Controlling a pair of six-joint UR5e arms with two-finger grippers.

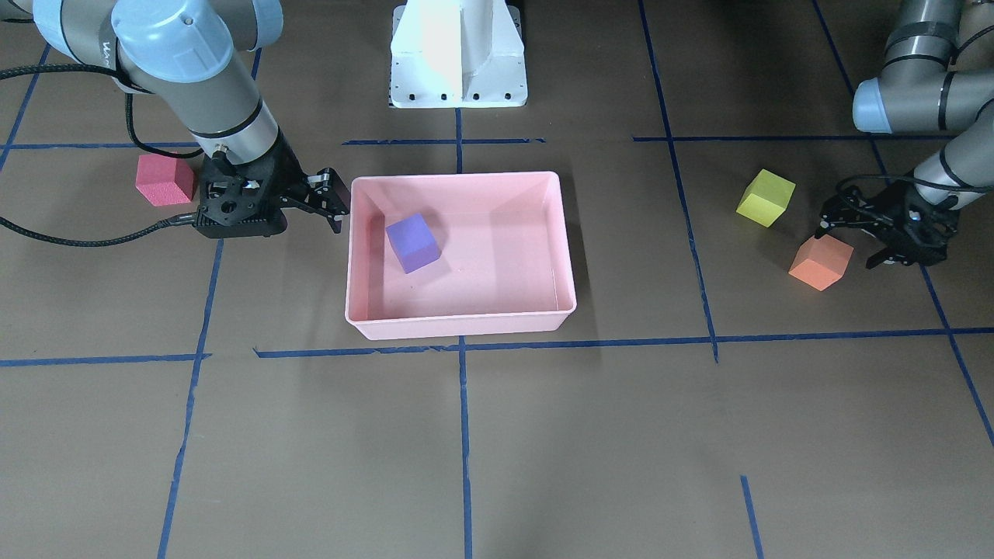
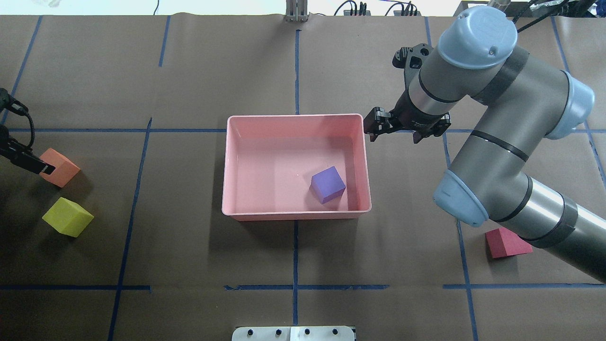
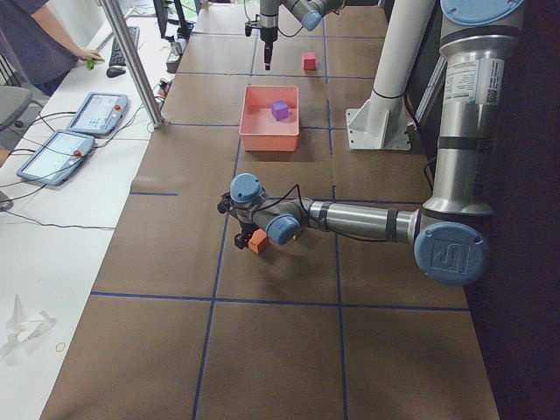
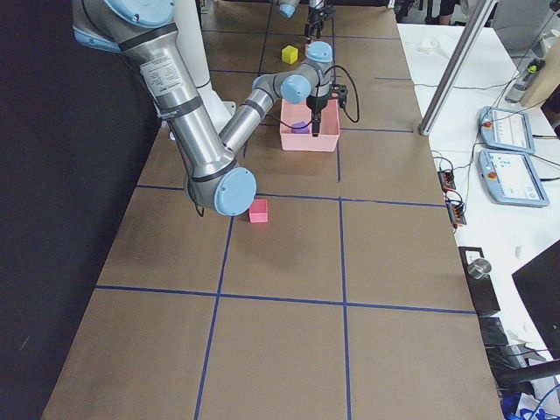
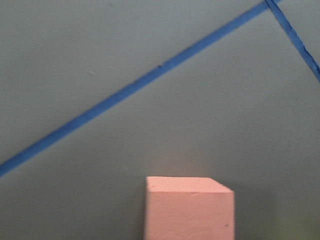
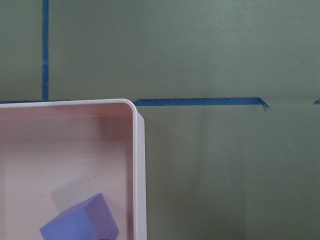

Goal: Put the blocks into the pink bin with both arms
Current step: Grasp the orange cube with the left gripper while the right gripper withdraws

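Note:
The pink bin [image 1: 466, 322] [image 2: 296, 214] stands mid-table with the purple block [image 1: 413, 242] [image 2: 327, 184] inside. My right gripper [image 1: 330, 200] is open and empty, and hovers just outside the bin's end wall. The red block [image 1: 165, 180] [image 2: 506, 242] lies on the table behind that arm. My left gripper [image 1: 850, 242] is open, low at the orange block [image 1: 819, 264] [image 2: 59, 166], with one finger [image 2: 31, 163] at the block's edge. The left wrist view shows the orange block [image 5: 189, 207] close below. The yellow-green block [image 1: 766, 197] [image 2: 67, 216] lies beside it.
The white base pedestal [image 1: 458, 54] stands at the robot's side of the table. Blue tape lines [image 1: 463, 435] cross the brown surface. A side bench with tablets [image 3: 87, 114] and an operator runs along the far side.

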